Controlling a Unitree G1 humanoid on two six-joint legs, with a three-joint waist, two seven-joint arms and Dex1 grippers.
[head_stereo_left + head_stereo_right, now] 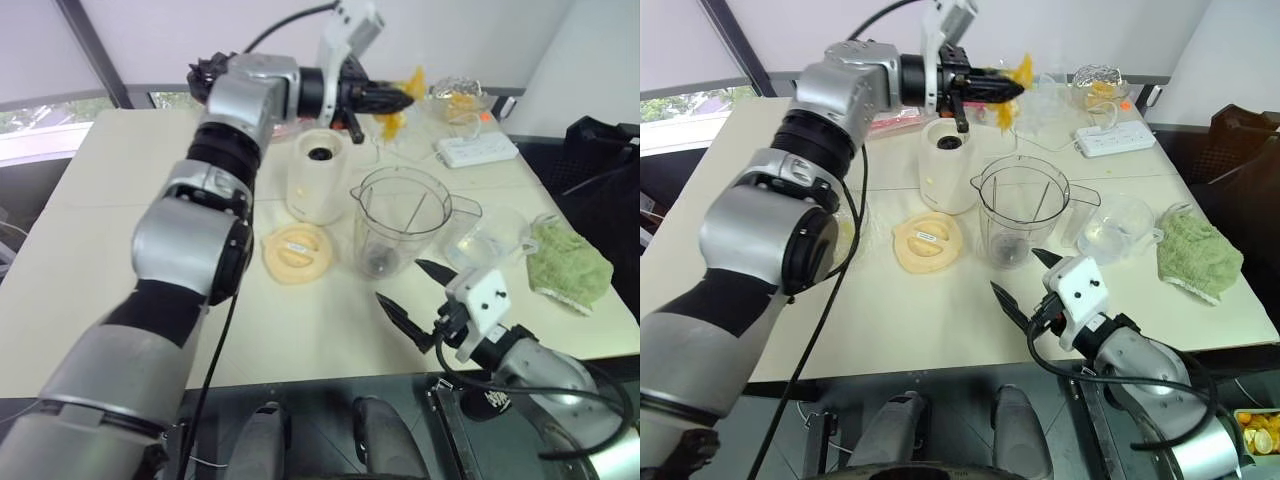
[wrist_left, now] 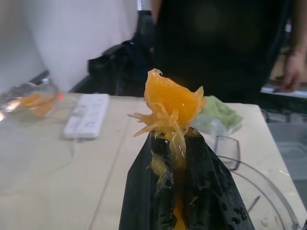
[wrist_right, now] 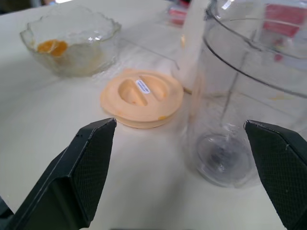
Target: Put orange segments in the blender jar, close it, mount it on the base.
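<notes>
My left gripper (image 1: 400,97) is shut on an orange segment (image 2: 170,103), held high over the back of the table, beyond the blender jar (image 1: 400,215). The jar stands upright and uncovered, with its dark blade (image 3: 221,155) at the bottom. To the jar's left stands the cream base (image 1: 318,175), its dark socket facing up. In front of the base lies the flat cream lid (image 1: 297,252). My right gripper (image 1: 405,283) is open near the table's front edge, well above the tabletop and holding nothing. More orange segments (image 3: 52,46) lie in a crinkled clear bowl (image 3: 91,36).
At the back right, a clear dish (image 1: 460,100) holds orange pieces beside a white power strip (image 1: 477,150). A clear measuring cup (image 1: 490,235) and a green cloth (image 1: 570,262) lie right of the jar. A person in dark clothes (image 2: 216,43) stands beyond the table.
</notes>
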